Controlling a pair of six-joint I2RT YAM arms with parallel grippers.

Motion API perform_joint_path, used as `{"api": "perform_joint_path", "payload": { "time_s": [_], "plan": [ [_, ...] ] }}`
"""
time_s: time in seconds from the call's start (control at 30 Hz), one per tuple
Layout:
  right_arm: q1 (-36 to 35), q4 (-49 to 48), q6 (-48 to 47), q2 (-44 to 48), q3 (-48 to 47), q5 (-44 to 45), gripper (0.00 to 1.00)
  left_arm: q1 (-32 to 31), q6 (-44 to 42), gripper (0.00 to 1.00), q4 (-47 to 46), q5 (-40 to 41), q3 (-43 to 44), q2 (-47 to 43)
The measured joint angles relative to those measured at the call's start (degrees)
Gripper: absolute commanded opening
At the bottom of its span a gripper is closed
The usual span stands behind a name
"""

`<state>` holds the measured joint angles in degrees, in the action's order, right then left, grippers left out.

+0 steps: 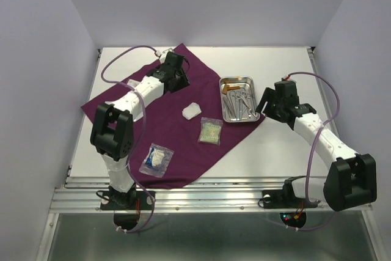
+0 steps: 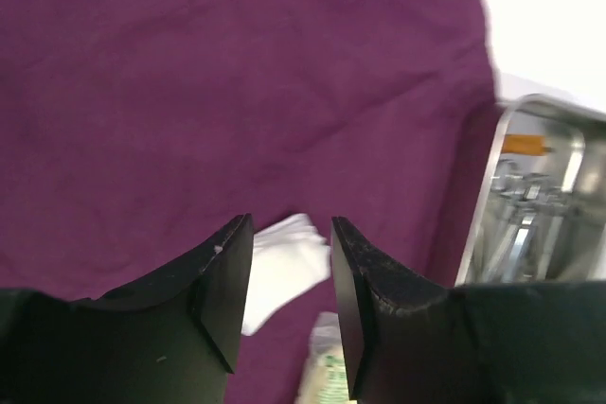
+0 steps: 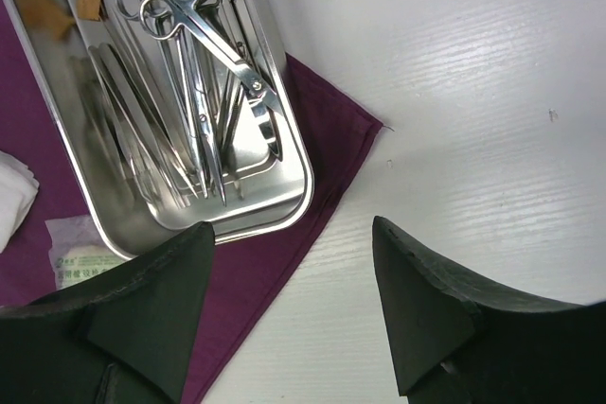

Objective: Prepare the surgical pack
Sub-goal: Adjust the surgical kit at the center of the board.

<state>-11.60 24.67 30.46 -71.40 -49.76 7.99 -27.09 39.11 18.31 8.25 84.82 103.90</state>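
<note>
The dark-purple cloth (image 1: 171, 126) lies spread on the white table. On its right corner stands the steel tray (image 1: 227, 82) with scissors (image 3: 204, 35) and other metal instruments inside. White gauze (image 1: 192, 111) and a clear packet (image 1: 210, 131) lie mid-cloth, and a second packet (image 1: 157, 159) lies nearer the front. My left gripper (image 1: 179, 79) hovers over the back of the cloth, open and empty, with the gauze (image 2: 284, 267) showing below the gap between its fingers. My right gripper (image 1: 266, 107) is open and empty beside the tray's (image 3: 308, 177) near right corner, over the cloth's edge (image 3: 284, 272).
Bare white table (image 1: 287, 151) lies right of the cloth and along the front. Lavender walls close in the back and both sides. A metal rail (image 1: 208, 197) runs along the near edge where both arm bases are bolted.
</note>
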Motion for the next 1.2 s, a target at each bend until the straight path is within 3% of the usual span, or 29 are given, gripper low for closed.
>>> {"api": "perform_joint_path", "payload": {
  "time_s": [0.4, 1.03, 1.2],
  "plan": [
    [0.00, -1.84, 0.00, -2.43, -0.04, -1.03, 0.73, 1.09, -4.20, 0.46, 4.66, -0.26, 3.52, 14.67],
    [0.00, -2.34, -0.02, -2.95, -0.35, -0.96, 0.73, 1.33, -12.20, 0.44, 14.97, -0.94, 35.95, 35.34],
    [0.00, -2.34, -0.02, -2.95, -0.35, -0.94, 0.73, 1.40, -14.91, 0.45, 15.78, -0.63, 37.64, 35.89]
  ]
}}
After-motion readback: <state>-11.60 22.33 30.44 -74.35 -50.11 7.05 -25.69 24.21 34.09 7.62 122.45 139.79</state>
